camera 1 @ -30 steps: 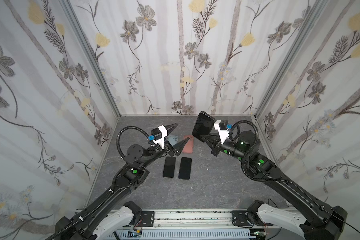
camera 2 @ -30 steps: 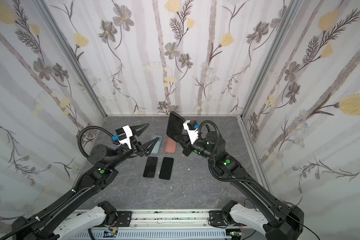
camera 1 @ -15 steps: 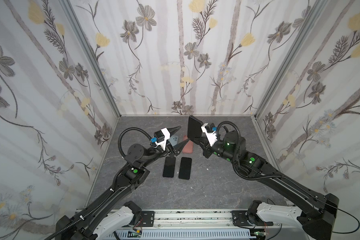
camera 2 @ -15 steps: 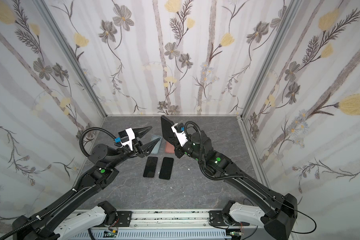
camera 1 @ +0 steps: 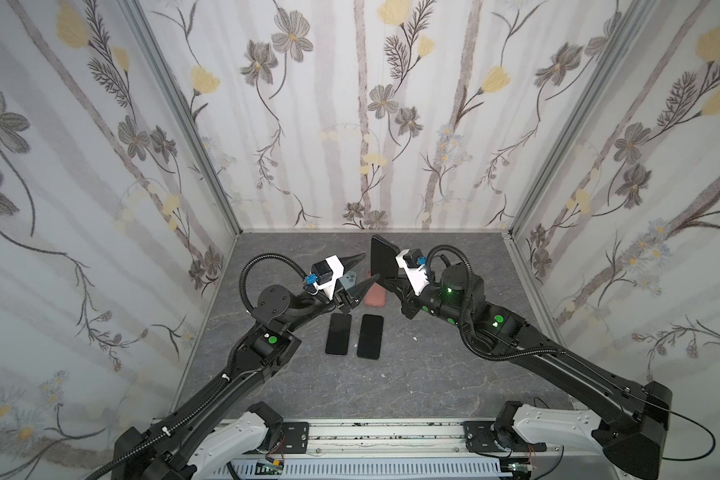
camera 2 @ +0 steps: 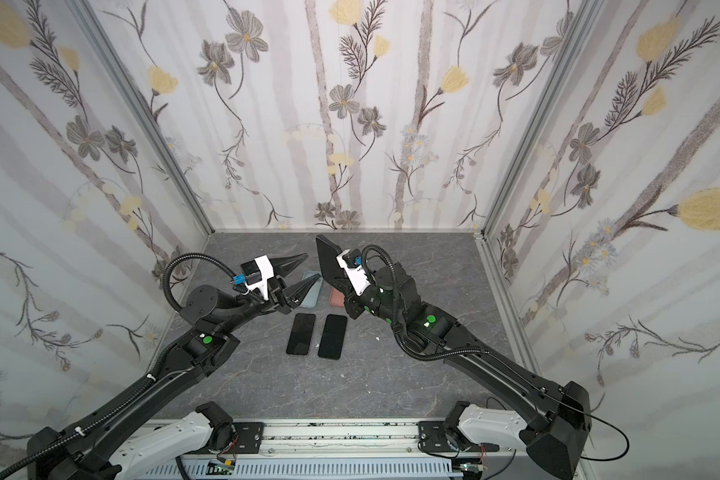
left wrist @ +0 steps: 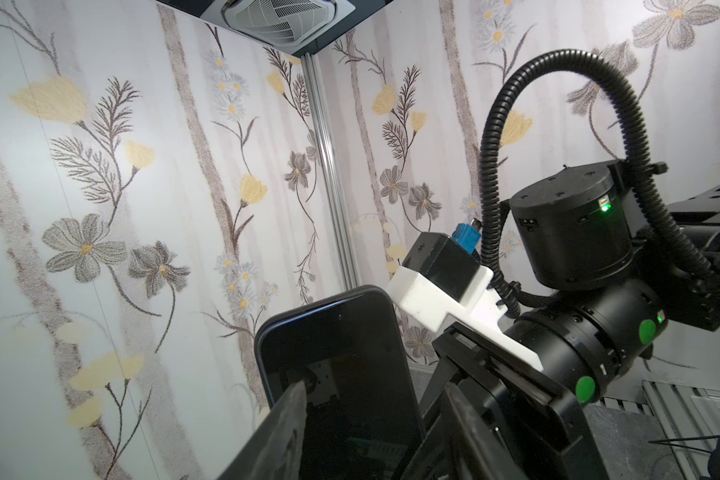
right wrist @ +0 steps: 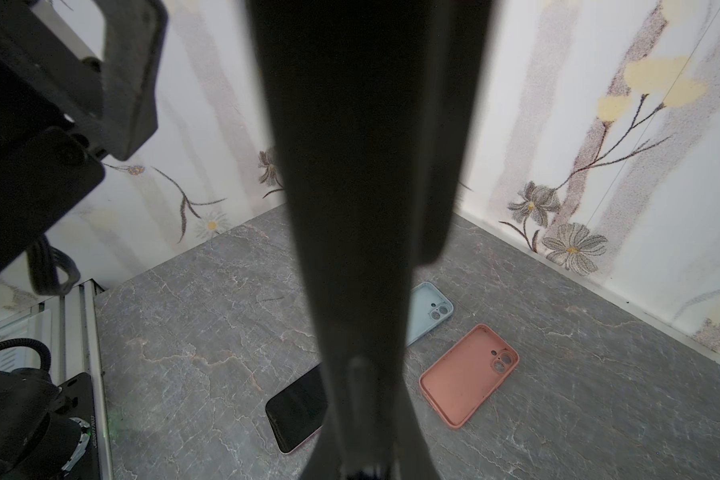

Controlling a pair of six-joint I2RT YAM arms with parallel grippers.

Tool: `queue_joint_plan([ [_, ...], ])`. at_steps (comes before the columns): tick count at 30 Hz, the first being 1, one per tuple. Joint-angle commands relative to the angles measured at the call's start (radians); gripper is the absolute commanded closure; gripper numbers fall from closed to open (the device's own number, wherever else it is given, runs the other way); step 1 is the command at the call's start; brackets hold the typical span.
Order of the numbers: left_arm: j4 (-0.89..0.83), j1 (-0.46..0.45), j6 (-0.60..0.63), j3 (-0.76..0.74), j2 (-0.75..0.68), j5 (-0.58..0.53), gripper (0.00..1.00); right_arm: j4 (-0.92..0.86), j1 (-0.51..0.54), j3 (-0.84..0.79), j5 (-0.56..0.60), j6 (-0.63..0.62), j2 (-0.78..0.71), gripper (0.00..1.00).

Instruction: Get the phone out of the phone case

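Observation:
A black phone in its dark phone case (camera 1: 384, 258) stands upright above the back of the table, with my right gripper (camera 1: 387, 281) shut on its lower end. In the left wrist view its screen (left wrist: 341, 374) faces the camera. My left gripper (camera 1: 361, 272) is open, just left of the phone. Its two fingers (left wrist: 285, 428) reach to either side of the phone's near end and do not visibly clamp it. In the right wrist view the held phone (right wrist: 362, 166) appears edge-on and hides the middle of the table.
Two bare phones (camera 1: 339, 333) (camera 1: 370, 336) lie face up side by side mid-table. An empty pink case (camera 1: 376, 296) and a light blue case (right wrist: 431, 311) lie behind them, under the grippers. Flowered walls (camera 1: 350, 124) close in the back and both sides.
The right arm has carried the phone leftward and lower, up to the left gripper. The left gripper's jaws have narrowed around it.

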Motion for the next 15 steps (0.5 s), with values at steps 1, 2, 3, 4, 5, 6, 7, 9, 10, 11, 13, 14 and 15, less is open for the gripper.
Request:
queue_joint_plan([
  [1,0.023,0.0,0.022,0.008,0.001,-0.014,0.46,0.029,0.007,0.014,-0.019,-0.04,0.002,1.0],
  [2,0.024,0.0,0.024,0.009,0.002,-0.018,0.46,0.03,0.008,0.014,-0.025,-0.047,0.002,1.0],
  [3,0.024,0.001,0.025,0.01,0.002,-0.019,0.46,0.029,0.012,0.014,-0.03,-0.053,0.002,1.0],
  [4,0.023,0.001,0.026,0.011,0.002,-0.023,0.46,0.027,0.012,0.015,-0.034,-0.057,0.002,1.0],
  [5,0.023,0.001,0.028,0.012,0.003,-0.024,0.46,0.023,0.014,0.015,-0.037,-0.061,0.003,1.0],
  [6,0.023,0.0,0.027,0.015,0.002,-0.026,0.46,0.02,0.015,0.015,-0.04,-0.064,0.002,1.0],
  [7,0.023,0.0,0.029,0.016,0.002,-0.028,0.46,0.02,0.015,0.015,-0.043,-0.064,0.002,1.0],
  [9,0.024,0.0,0.032,0.015,-0.001,-0.035,0.46,0.018,0.018,0.012,-0.048,-0.07,0.002,1.0],
  [10,0.024,0.0,0.031,0.013,-0.002,-0.037,0.46,0.018,0.019,0.012,-0.049,-0.069,0.001,1.0],
  [11,0.024,0.001,0.032,0.014,-0.003,-0.037,0.46,0.018,0.02,0.012,-0.051,-0.072,0.002,1.0],
  [13,0.024,0.0,0.032,0.014,-0.004,-0.038,0.46,0.016,0.025,0.014,-0.057,-0.074,0.001,1.0],
  [14,0.024,0.001,0.033,0.014,-0.005,-0.04,0.46,0.016,0.026,0.014,-0.059,-0.076,0.002,1.0],
  [15,0.024,0.001,0.031,0.014,-0.006,-0.04,0.46,0.015,0.028,0.014,-0.059,-0.076,0.001,1.0],
])
